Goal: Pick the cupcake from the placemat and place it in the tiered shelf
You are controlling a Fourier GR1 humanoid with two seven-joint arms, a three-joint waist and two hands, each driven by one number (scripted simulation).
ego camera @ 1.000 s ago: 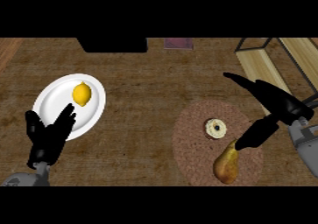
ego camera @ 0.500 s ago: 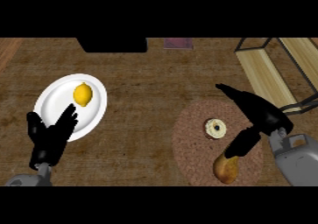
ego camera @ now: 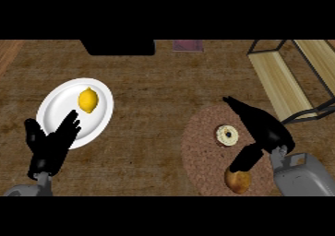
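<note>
Right hand [ego camera: 265, 129]: slid nearer the cupcake [ego camera: 227, 135], spread wide, empty.
Cupcake: centre it inside the grasp before closing.

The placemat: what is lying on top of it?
On the placemat sit the cupcake and a brown rounded food item at its near edge. The right robot hand hangs over its right side, hiding the mat there.
</note>
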